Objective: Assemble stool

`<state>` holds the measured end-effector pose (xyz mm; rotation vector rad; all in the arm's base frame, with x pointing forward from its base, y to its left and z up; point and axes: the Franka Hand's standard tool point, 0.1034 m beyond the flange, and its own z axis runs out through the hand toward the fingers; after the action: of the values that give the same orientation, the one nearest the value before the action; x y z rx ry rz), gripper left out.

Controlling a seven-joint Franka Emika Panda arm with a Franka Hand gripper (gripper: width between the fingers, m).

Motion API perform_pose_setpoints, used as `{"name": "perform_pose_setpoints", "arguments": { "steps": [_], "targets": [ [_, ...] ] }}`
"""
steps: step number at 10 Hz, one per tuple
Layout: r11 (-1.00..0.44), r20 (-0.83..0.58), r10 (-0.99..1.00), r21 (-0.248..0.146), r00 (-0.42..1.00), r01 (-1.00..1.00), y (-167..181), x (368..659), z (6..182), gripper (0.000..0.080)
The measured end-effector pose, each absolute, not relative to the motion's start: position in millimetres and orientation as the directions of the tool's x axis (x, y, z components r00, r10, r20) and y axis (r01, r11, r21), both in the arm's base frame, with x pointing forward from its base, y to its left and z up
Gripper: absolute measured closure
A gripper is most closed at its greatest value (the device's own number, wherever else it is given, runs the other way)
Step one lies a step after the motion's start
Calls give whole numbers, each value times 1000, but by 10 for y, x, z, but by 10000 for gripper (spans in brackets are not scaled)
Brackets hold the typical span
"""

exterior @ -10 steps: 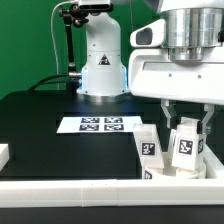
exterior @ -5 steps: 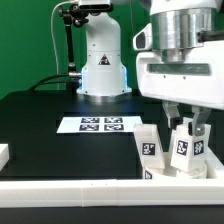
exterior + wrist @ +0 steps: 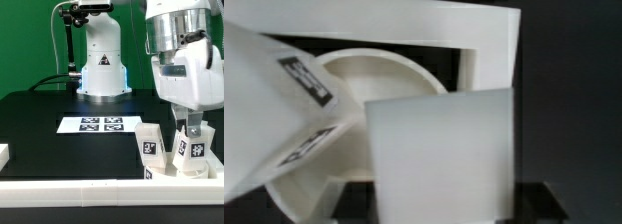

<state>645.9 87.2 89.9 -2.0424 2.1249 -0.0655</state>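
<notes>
- A white leg (image 3: 186, 147) stands upright at about four o'clock on the table (image 3: 40, 115), directly under the gripper (image 3: 187, 131).
- Its long axis runs vertical, along the fingers.
- The fingers flank its top; whether they grip it, I cannot tell.
- The seat (image 3: 375, 85) lies at its base.
- A second leg (image 3: 149, 144) stands just beside, at nine o'clock.

Ext. cam low, front-on to table (image 3: 40, 112); wrist cam close-up on legs (image 3: 438, 150).
</notes>
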Motion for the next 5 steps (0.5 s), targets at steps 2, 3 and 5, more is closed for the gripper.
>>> {"name": "perform_pose_setpoints", "arguments": {
  "steps": [2,3,5],
  "targets": [
    [148,-125,-984,-153,-130,-977,876,6458,897,459],
    [214,-135,-971,-144,-196,-966,881,6457,896,459],
    [310,-149,-945,-130,-290,-942,887,6456,895,459]
  ]
}}
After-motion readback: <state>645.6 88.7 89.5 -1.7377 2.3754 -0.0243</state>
